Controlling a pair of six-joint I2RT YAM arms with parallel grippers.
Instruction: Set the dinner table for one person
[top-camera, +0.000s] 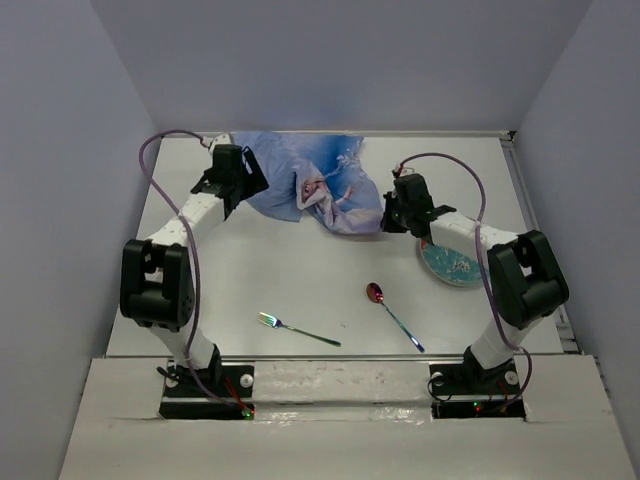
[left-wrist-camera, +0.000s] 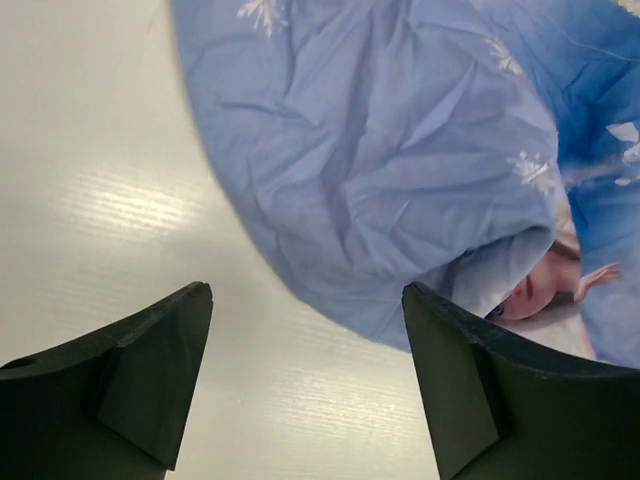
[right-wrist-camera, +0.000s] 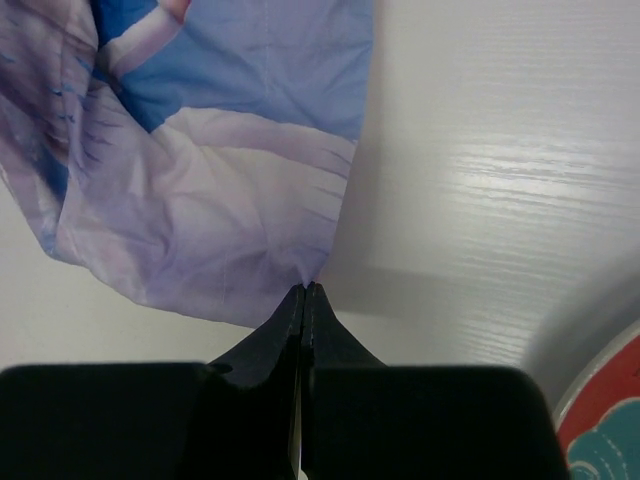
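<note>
A crumpled blue princess cloth placemat (top-camera: 310, 180) lies at the far middle of the white dinner table (top-camera: 300, 280). My left gripper (top-camera: 232, 185) is open above the mat's left edge (left-wrist-camera: 400, 170), its fingers (left-wrist-camera: 150, 370) apart over bare table. My right gripper (top-camera: 392, 218) is shut on the mat's right corner (right-wrist-camera: 240, 200), pinching the cloth at its fingertips (right-wrist-camera: 305, 295). A teal plate (top-camera: 452, 265) sits at the right. A red-bowled spoon (top-camera: 392, 314) and a fork (top-camera: 297, 329) lie near the front.
Grey walls enclose the table on three sides. The plate's rim (right-wrist-camera: 600, 420) shows at the lower right of the right wrist view, close to that gripper. Cables loop from both arms.
</note>
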